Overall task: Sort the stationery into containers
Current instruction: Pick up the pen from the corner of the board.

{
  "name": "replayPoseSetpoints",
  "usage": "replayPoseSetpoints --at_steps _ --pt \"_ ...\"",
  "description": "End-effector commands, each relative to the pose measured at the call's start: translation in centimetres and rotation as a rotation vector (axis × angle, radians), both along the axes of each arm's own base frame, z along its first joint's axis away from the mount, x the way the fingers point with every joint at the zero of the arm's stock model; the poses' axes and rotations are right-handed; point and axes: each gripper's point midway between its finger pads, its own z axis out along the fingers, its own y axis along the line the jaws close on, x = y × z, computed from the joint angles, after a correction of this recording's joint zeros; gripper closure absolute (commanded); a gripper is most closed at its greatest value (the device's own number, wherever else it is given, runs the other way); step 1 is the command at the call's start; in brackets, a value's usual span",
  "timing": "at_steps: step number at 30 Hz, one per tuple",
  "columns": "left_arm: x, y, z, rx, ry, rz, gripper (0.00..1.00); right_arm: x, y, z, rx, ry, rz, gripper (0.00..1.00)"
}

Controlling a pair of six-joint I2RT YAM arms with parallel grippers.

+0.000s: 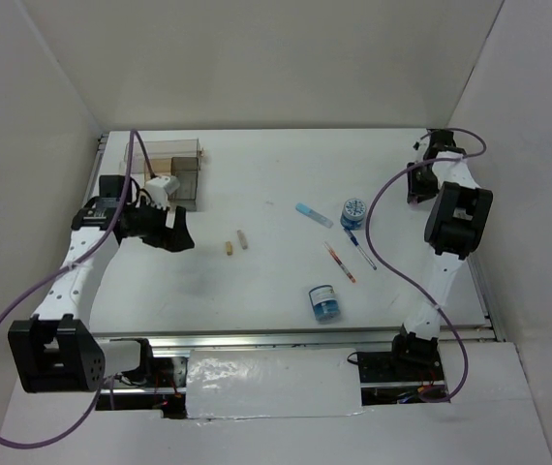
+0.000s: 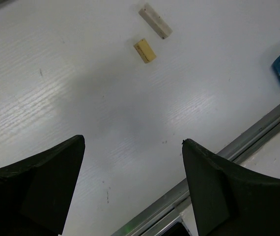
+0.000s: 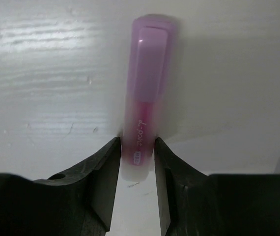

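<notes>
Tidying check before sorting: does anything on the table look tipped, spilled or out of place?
The near blue tub seems to lie on its side; the far blue tub stands upright. Nothing looks spilled.

- Clear organiser (image 1: 174, 167): far left.
- Tan stubs (image 2: 144, 50): side by side, centre.
- Pale-blue bar (image 1: 313, 214), blue tub (image 1: 353, 211), red pen (image 1: 340, 262), blue pen (image 1: 360, 250): clustered right.
- Second tub (image 1: 325, 303): nearer.
- Pink marker (image 3: 142, 98): flat, right gripper (image 3: 138, 147) clamping its end.

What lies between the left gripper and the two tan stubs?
Nothing: bare white table between the left gripper and the stubs, shown in the left wrist view.
</notes>
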Motion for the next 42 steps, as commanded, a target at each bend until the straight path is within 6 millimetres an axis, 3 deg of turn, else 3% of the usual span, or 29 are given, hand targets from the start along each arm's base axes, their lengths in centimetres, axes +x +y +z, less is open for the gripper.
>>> replayPoseSetpoints --at_steps 1,5,10,11,16,17,21,23,27,28,33,38,42 --pt "0.4 -0.5 3.7 -0.043 -0.129 0.01 0.08 -1.3 1.8 -0.5 -0.049 0.037 0.062 0.59" --pt "0.6 -0.5 5.2 -0.047 -0.222 0.021 0.08 -1.3 2.2 -0.8 -0.084 0.042 0.087 0.64" --pt "0.5 -0.7 6.7 -0.059 -0.289 0.014 0.08 -0.7 2.0 -1.2 -0.099 0.066 0.101 0.83" --pt "0.5 -0.7 6.8 -0.061 -0.29 0.011 0.08 -1.1 2.1 -1.9 -0.09 0.096 0.108 0.85" --pt "0.6 -0.8 7.0 -0.062 -0.291 0.008 0.09 -0.9 1.9 -1.5 -0.089 0.093 0.112 0.88" --pt "0.6 -0.8 7.2 -0.062 -0.303 0.008 0.09 -0.7 1.8 -0.8 -0.095 0.074 0.113 1.0" --pt "0.7 -1.1 7.7 -0.081 -0.342 0.003 0.09 -0.2 3.2 2.6 -0.024 0.0 0.122 1.0" --pt "0.8 -1.2 8.3 -0.084 -0.378 -0.012 0.09 0.0 4.0 5.8 -0.016 -0.057 0.141 1.0" --pt "0.9 -1.5 10.0 -0.065 -0.5 -0.068 0.1 -0.8 7.6 11.7 0.083 -0.145 0.23 1.0" --pt "0.8 -1.5 10.3 -0.057 -0.527 -0.079 0.11 -1.6 8.3 13.8 0.093 -0.166 0.245 1.0" --pt "0.9 -1.2 12.6 0.036 -0.719 -0.162 0.12 -4.7 14.8 20.0 0.195 -0.242 0.393 1.0" --pt "0.2 -1.8 15.0 0.179 -0.914 -0.393 0.13 -8.5 21.1 21.7 0.322 -0.218 0.528 1.0" --pt "-1.7 -3.9 16.2 0.227 -1.073 -0.619 0.2 -13.2 28.7 21.6 0.492 -0.131 0.683 1.0"
